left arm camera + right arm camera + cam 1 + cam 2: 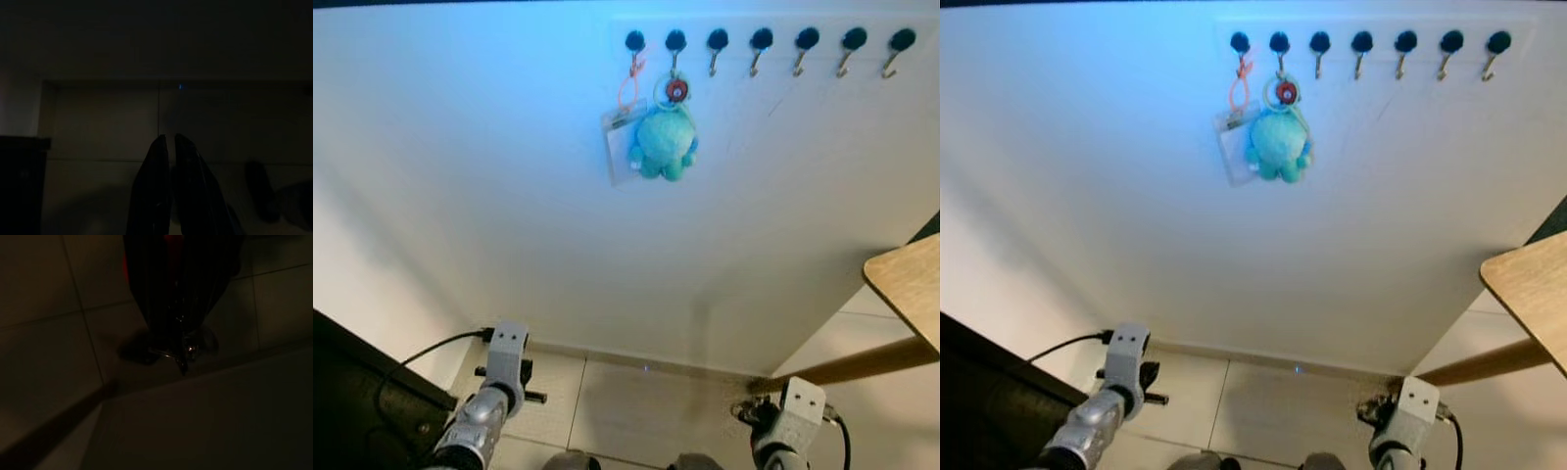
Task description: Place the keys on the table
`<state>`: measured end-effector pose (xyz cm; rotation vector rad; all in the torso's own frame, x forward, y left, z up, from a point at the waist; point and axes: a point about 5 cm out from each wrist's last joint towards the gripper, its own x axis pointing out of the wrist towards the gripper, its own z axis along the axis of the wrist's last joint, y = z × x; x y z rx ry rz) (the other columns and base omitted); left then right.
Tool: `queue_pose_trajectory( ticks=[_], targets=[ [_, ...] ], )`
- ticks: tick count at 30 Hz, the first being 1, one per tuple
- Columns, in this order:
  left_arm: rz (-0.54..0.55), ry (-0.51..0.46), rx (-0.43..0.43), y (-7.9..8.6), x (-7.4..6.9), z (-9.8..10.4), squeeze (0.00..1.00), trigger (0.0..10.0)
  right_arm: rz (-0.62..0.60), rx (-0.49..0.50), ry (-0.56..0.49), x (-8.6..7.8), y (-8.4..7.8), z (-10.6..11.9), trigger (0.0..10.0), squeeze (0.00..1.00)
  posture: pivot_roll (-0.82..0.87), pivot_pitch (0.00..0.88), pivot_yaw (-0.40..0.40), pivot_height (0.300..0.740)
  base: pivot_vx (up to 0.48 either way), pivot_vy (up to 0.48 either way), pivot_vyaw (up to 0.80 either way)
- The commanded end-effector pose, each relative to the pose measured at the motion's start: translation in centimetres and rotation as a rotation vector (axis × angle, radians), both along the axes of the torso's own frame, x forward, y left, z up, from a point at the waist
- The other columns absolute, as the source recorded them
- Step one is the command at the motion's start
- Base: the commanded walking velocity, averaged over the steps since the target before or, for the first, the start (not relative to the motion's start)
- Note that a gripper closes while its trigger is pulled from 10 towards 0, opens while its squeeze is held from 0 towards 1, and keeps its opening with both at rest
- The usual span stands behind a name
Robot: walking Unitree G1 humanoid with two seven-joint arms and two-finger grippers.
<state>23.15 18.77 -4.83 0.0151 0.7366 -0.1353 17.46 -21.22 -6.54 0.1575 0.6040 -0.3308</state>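
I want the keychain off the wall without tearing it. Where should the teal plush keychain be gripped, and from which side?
Judging from the head views, grip the teal plush keychain at its round body, coming straight from the front, then lift so its ring clears the upturned hook. The badge crowds its left, so side approaches look worse.

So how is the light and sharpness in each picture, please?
Eye views: sharp, wall bluish near the hooks, turquoise plush keychain clear, soft shadow lower left. Left wrist view: very dark, fingers a silhouette. Right wrist view: dim, floor tiles faint.

Left arm (489,401) and right arm (788,421) hanging low, left fingers (156,196) together
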Motion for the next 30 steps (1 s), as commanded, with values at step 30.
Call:
queue_pose_trajectory(
  ticks=[30],
  targets=[
    [-0.084,-0.02,-0.012,-1.4,-0.5,-0.6,0.0,10.0,0.179,-0.042,0.138,-1.5,0.8,-1.6,10.0,0.0,-0.01,0.047,0.071,0.74,0.0,0.0,-0.67]
  ],
)
